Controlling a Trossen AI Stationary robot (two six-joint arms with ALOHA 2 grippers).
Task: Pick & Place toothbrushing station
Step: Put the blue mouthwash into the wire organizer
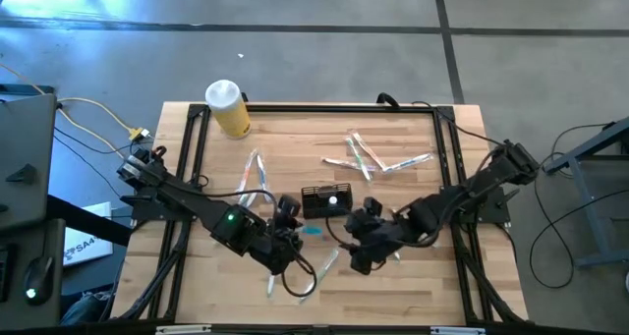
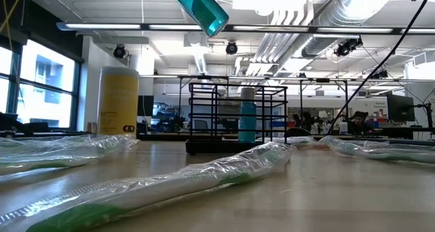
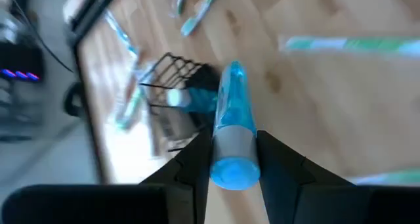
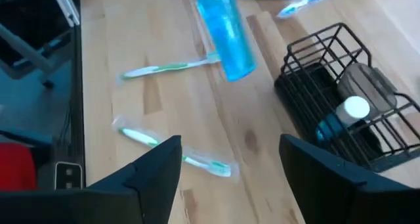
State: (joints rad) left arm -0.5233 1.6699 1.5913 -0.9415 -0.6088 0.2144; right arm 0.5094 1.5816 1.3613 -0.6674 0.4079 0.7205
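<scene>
On the near part of the table (image 1: 413,286), wrapped toothbrushes (image 1: 316,273) lie loose, one stretching across the foreground of the low view (image 2: 204,174). Just beyond them the left claw (image 3: 233,159) is clenched on a blue tube (image 3: 233,119), gripping its grey collar so the tube points out past the fingers (image 3: 282,168); from above the tube shows as a teal patch (image 1: 311,231) beside the left arm's tip, and in the low view it hangs tilted in the air (image 2: 201,9), clear of the wood. Beside it, the right claw (image 4: 230,161) is released, its fingers (image 4: 154,165) standing wide apart with nothing between them, poised above the table near the caddy.

The caddy (image 1: 326,199) stands upright about mid-table, between the two claws and slightly farther back. Inside it stands a blue bottle with a white cap (image 4: 356,109).

Farther back, more wrapped brushes (image 1: 378,163) lie scattered to the right. At the far left corner a yellow cylinder (image 1: 229,109) with a white lid stands upright.
</scene>
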